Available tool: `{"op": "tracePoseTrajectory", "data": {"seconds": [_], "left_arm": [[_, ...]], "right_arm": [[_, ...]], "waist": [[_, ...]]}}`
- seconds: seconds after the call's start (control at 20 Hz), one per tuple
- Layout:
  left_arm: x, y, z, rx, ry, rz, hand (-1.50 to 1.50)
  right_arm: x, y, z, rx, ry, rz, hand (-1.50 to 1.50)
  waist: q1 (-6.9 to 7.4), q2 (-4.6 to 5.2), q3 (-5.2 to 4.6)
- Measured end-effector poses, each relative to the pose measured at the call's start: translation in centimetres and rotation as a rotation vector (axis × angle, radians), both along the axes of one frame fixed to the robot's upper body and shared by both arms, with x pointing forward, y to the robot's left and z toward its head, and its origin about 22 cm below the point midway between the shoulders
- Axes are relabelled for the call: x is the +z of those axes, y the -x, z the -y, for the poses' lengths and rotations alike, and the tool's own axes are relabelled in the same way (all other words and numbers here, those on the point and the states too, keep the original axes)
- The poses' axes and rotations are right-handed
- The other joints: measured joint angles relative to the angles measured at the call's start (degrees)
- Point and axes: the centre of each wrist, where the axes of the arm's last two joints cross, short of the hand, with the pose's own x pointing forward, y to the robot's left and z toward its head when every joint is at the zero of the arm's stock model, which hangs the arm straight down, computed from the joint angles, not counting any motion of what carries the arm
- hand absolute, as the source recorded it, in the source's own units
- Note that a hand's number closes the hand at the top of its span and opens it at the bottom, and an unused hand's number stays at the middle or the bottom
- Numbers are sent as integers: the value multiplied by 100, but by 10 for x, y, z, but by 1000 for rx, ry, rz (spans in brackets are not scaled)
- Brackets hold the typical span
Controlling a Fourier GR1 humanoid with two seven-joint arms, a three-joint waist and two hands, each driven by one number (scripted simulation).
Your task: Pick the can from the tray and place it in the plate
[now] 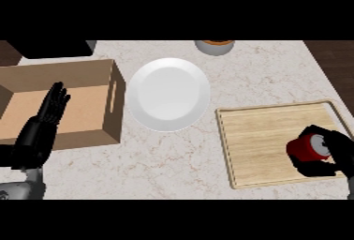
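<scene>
We see the right robot hand (335, 154) curled around the red can (308, 148) on the wooden tray (266, 140) (plate (168, 94) lies left); left robot hand (43, 122) rests open.

One red can (305, 148), one white plate (168, 93), one wooden tray (266, 140), one cardboard box (83, 108), two hands (43, 126) (339, 150)

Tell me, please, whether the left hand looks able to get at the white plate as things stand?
Probably yes. The left hand rests open over the cardboard box, and the plate lies just beyond the box's right wall. Only that wall stands between them, so the hand would likely need to lift over it.
</scene>
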Motion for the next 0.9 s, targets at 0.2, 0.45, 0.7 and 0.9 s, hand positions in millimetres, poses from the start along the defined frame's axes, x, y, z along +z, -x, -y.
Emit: {"op": "tracePoseTrajectory", "data": {"seconds": [0.2, 0.45, 0.7, 0.9], "left_arm": [[1, 11, -12, 51, -14, -20, 0], [4, 17, -15, 71, -8, -30, 0], [7, 19, -10, 53, 3, -32, 0], [8, 21, -6, 39, 10, -39, 0]], "right_arm": [[-18, 17, -4, -306, -26, 27, 150], [-31, 33, -33, -541, -34, 100, 150], [-31, 41, -68, -668, -22, 202, 150], [-26, 43, -95, -706, 10, 292, 150]], "waist": [[-286, -69, -60], [-355, -70, -80], [-250, -34, -99], [-167, 11, -74]]}}
